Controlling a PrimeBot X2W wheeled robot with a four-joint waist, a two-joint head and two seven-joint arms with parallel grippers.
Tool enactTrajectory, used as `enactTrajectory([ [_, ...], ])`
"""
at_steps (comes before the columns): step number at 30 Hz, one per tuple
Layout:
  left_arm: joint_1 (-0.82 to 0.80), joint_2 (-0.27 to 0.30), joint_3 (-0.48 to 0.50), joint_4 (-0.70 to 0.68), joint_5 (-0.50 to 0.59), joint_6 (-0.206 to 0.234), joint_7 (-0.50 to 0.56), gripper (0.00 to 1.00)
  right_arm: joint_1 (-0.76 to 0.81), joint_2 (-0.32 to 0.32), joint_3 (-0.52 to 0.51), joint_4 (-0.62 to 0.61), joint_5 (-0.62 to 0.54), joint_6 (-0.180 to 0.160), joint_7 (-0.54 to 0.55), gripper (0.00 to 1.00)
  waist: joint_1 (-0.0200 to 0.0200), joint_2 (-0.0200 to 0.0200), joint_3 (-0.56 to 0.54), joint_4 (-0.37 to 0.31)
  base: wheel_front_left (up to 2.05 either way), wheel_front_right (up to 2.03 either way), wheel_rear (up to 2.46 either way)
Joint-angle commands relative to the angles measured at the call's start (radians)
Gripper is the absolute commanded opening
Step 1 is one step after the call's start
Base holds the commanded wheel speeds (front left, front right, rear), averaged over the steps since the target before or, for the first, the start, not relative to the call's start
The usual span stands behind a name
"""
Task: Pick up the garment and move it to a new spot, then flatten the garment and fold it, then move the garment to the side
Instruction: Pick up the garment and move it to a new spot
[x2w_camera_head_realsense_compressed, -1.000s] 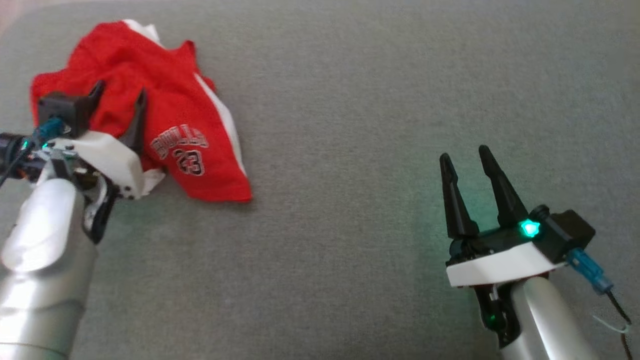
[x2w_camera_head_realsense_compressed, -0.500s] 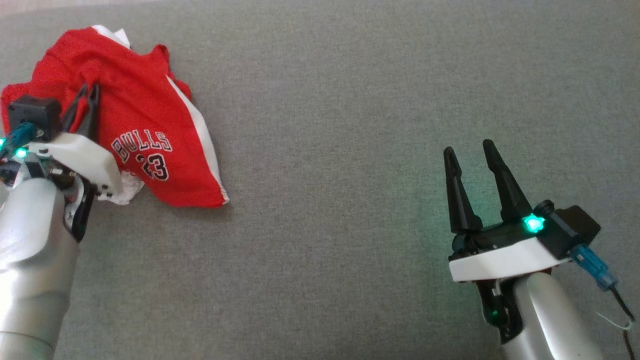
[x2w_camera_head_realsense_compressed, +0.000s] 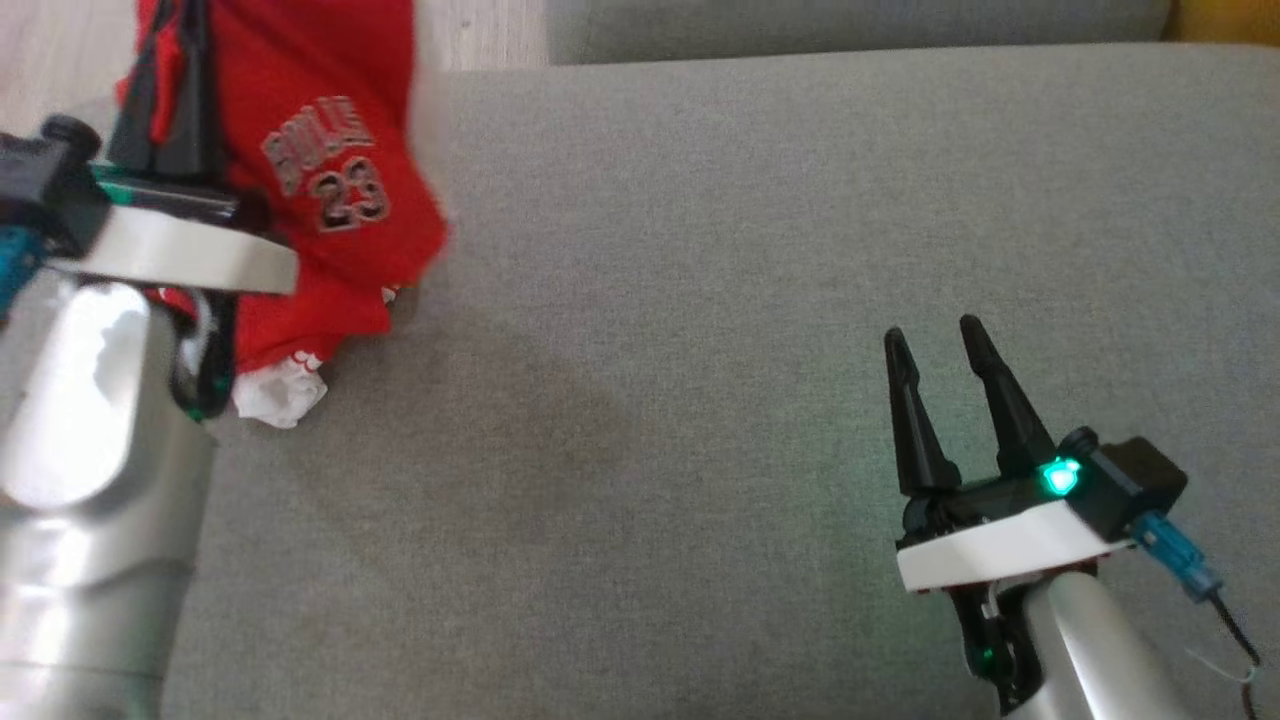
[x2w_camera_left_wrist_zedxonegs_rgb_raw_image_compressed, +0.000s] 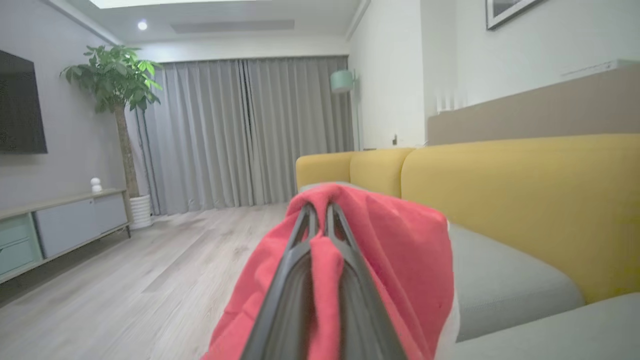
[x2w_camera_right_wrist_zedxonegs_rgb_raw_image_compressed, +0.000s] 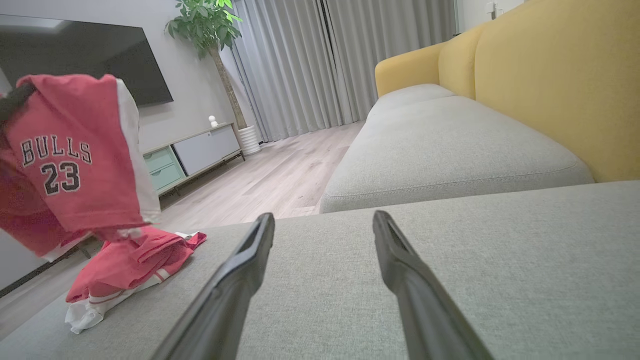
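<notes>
Step one: pick-up and move. Grey sofa seat (x2w_camera_head_realsense_compressed: 750, 250) is the work surface. Red jersey (x2w_camera_head_realsense_compressed: 330, 130) hangs at its far left edge, above another garment on the cushion, pinched in the closed left claw (x2w_camera_left_wrist_zedxonegs_rgb_raw_image_compressed: 317, 209). Right claw (x2w_camera_head_realsense_compressed: 930, 330) is empty, fingers spread. Next, likely: carry toward seat centre, lower, release. Room: wood floor (x2w_camera_right_wrist_zedxonegs_rgb_raw_image_compressed: 260, 180), grey curtains (x2w_camera_left_wrist_zedxonegs_rgb_raw_image_compressed: 240, 130), potted plant (x2w_camera_left_wrist_zedxonegs_rgb_raw_image_compressed: 117, 75).
</notes>
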Motion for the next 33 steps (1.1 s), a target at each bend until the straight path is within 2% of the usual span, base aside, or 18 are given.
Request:
enactTrajectory([
  [1,-0.002,0.023,0.024,-0.058,-0.003,0.007,-0.007,0.0,-0.009,-0.004,0.027,-0.028,0.007,-0.001,-0.011,1.0,0.0001,0.0,-0.01,-0.004,0.0,0.0,0.0],
  [8,0.062,-0.053,-0.054,-0.196,-0.014,0.009,0.055,0.0,-0.017,-0.004,0.03,-0.034,0.012,-0.001,-0.011,1.0,0.0001,0.0,-0.01,-0.04,0.0,0.0,0.0],
  [12,0.071,-0.093,-0.099,-0.235,-0.02,0.008,0.089,0.0,-0.038,-0.004,0.03,-0.051,0.029,-0.001,-0.011,1.0,0.0001,0.0,0.014,-0.092,0.0,0.0,0.0],
  [15,0.064,-0.113,-0.125,-0.237,-0.016,0.007,0.101,0.0,-0.05,-0.004,0.032,-0.058,0.037,-0.001,-0.011,1.0,0.0001,0.0,0.029,-0.123,0.0,0.0,0.0],
  [20,0.037,-0.158,-0.176,-0.206,-0.01,0.005,0.127,0.0,-0.081,-0.004,0.05,-0.071,0.061,-0.001,-0.011,1.0,0.0001,0.0,0.071,-0.223,0.0,0.0,0.0],
  [27,-0.037,-0.219,-0.216,-0.131,-0.01,0.002,0.1,0.0,-0.113,-0.004,0.047,-0.099,0.101,-0.001,-0.011,1.0,0.0001,0.0,0.126,-0.34,0.0,0.0,0.0],
  [28,-0.051,-0.224,-0.222,-0.116,-0.009,0.0,0.092,0.8,-0.115,-0.004,0.045,-0.101,0.104,-0.001,-0.011,1.0,0.0001,0.0,0.13,-0.35,0.0,0.0,0.0],
  [29,-0.063,-0.229,-0.225,-0.101,-0.007,0.002,0.083,1.0,-0.116,-0.004,0.043,-0.103,0.108,-0.001,-0.011,1.0,0.0001,0.0,0.134,-0.358,0.0,0.0,0.0],
  [33,-0.101,-0.235,-0.223,-0.037,0.009,0.015,0.039,1.0,-0.116,-0.004,0.036,-0.108,0.113,-0.001,-0.011,1.0,0.0001,0.0,0.14,-0.369,0.0,0.0,0.0],
])
